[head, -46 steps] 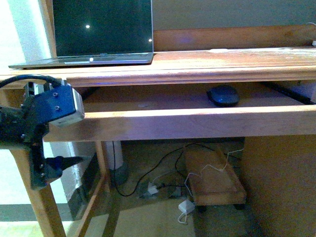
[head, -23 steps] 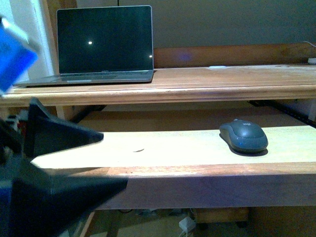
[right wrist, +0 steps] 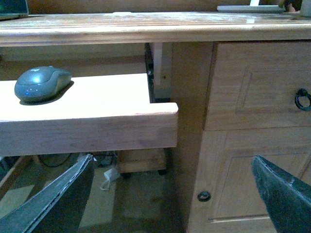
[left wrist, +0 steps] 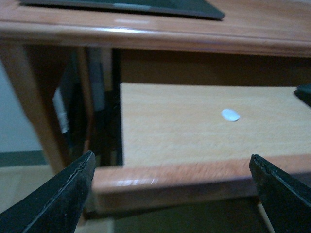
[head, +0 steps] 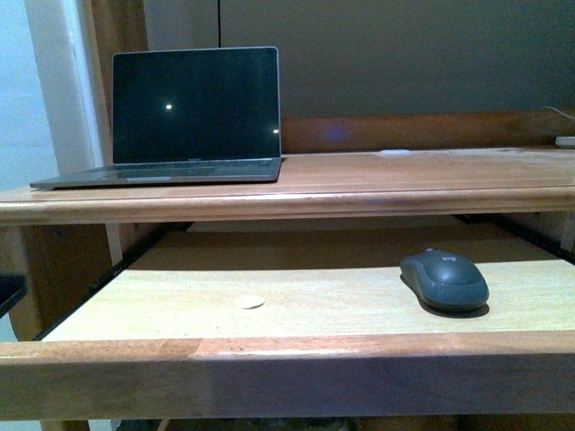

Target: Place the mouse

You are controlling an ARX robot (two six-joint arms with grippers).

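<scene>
The dark grey mouse [head: 445, 280] lies on the pulled-out keyboard tray [head: 296, 305], toward its right side. It also shows in the right wrist view [right wrist: 41, 83], resting on the tray. Only a bit of my left gripper shows in the front view, at the left edge. My left gripper [left wrist: 172, 194] is open and empty, in front of the tray's front edge near its left end. My right gripper [right wrist: 172, 194] is open and empty, in front of the desk's cabinet, to the right of the tray and apart from the mouse.
An open laptop [head: 184, 117] with a dark screen stands on the desk top [head: 404, 175] at the left. A small pale round disc [head: 251, 303] lies on the tray. A cabinet with a ring pull [right wrist: 302, 99] is at the right. Cables lie on the floor [right wrist: 109, 177].
The view has tilted up, so the tray now shows lower down. The left gripper, which filled the lower left, has mostly left the front view. The mouse has not moved on the tray.
</scene>
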